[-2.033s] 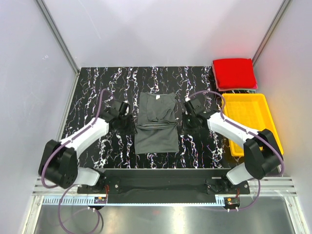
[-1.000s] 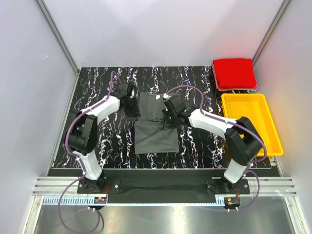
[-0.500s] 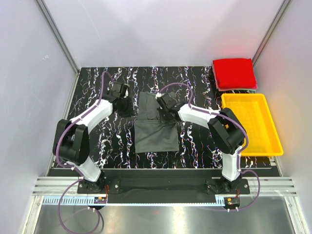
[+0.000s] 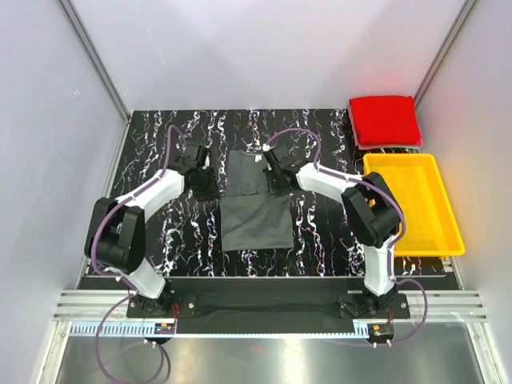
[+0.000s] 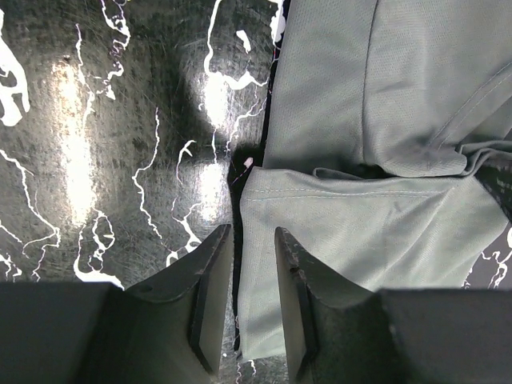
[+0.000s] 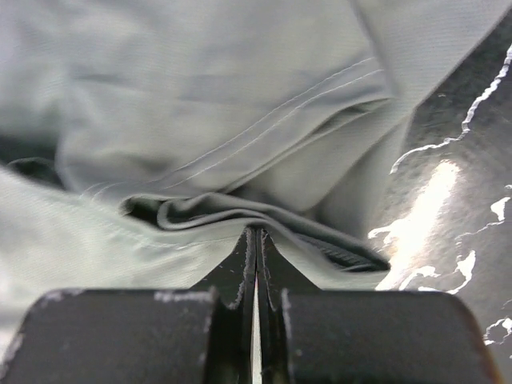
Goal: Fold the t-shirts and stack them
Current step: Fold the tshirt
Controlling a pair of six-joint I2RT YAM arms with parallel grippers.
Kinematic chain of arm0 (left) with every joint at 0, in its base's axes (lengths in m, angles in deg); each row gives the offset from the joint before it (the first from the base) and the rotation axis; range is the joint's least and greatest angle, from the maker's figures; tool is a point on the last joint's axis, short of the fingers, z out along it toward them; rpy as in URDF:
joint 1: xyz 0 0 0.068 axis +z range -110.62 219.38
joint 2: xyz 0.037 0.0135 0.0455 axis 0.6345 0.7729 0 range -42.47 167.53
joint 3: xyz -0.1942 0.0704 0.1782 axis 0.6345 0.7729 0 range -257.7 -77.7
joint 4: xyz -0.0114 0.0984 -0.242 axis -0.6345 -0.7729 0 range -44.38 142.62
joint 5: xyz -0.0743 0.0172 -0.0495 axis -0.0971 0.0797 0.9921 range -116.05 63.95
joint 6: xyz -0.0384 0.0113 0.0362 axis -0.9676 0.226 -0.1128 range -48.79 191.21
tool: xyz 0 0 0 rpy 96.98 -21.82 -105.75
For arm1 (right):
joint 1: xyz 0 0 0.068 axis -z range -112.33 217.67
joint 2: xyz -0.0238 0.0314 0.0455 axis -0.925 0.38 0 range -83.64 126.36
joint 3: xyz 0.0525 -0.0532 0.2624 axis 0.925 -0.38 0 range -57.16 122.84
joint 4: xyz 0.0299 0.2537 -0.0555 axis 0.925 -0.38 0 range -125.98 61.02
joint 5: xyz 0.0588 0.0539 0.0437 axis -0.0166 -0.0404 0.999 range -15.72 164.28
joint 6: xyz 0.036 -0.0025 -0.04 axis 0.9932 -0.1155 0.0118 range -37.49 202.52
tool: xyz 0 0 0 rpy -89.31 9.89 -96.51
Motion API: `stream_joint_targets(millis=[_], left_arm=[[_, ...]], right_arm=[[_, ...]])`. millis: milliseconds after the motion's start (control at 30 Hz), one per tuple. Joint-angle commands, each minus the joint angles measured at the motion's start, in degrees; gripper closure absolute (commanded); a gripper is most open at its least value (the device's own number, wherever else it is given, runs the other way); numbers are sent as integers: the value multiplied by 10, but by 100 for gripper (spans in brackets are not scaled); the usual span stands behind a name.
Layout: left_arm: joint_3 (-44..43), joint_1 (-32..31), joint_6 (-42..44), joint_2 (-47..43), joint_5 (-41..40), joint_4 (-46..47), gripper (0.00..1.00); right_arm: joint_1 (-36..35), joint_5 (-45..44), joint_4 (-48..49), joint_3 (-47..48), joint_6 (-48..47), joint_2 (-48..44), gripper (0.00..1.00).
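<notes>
— Where is the shirt, and why does it lie like that?

— The dark grey cotton t-shirt (image 4: 254, 210) sits mid-table in the overhead view. It is half-folded into a narrow strip, presumably so it can stack like the folded red cloth (image 4: 386, 120) at upper right.

— And the grippers?

— The left gripper (image 5: 252, 296) straddles the shirt's left edge, jaws slightly apart and gripping nothing. The right gripper (image 6: 256, 256) has its jaws pressed together against a rumpled fold. Whether any cloth is caught between them, I cannot tell.
</notes>
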Motion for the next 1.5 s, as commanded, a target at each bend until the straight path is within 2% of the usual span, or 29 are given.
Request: stream_joint_targets(millis=[0, 133, 233, 300, 367, 400, 500, 600, 767, 1067, 1167, 1233, 1333, 1400, 1467], left_arm=[[2, -1, -1, -9, 10, 26, 66], [-5, -1, 4, -9, 18, 26, 64], [-10, -1, 7, -14, 28, 20, 60], [-7, -1, 13, -27, 28, 17, 55], [3, -1, 17, -34, 34, 20, 52], [5, 0, 23, -35, 36, 22, 51], [22, 8, 22, -24, 61, 42, 50], [52, 31, 11, -10, 139, 91, 50], [78, 34, 13, 7, 195, 166, 54], [49, 35, 31, 64, 188, 175, 63], [42, 35, 36, 73, 194, 179, 76], [39, 35, 36, 74, 201, 182, 84], [30, 41, 35, 85, 201, 176, 86], [30, 49, 31, 90, 201, 173, 84], [34, 53, 27, 89, 199, 175, 73]], right_arm=[[14, 12, 22, 8, -18, 7, 98], [16, 21, -7, 49, -30, -12, 94], [23, 26, -35, 57, -28, -42, 80], [35, 66, -42, 39, -16, -62, 67], [60, 106, -46, 8, -9, -93, 60], [68, 121, -45, -4, -9, -102, 54], [102, 186, -33, -56, -18, -130, 46], [132, 239, -11, -94, -32, -131, 39], [167, 331, 30, -120, -43, -95, 39], [195, 391, 61, -107, -73, -41, 44], [200, 413, 78, -104, -74, -24, 47], [199, 431, 107, -112, -73, -18, 53], [202, 442, 122, -116, -73, -5, 62], [209, 446, 127, -117, -75, 7, 68], [213, 445, 128, -120, -79, 10, 78]])
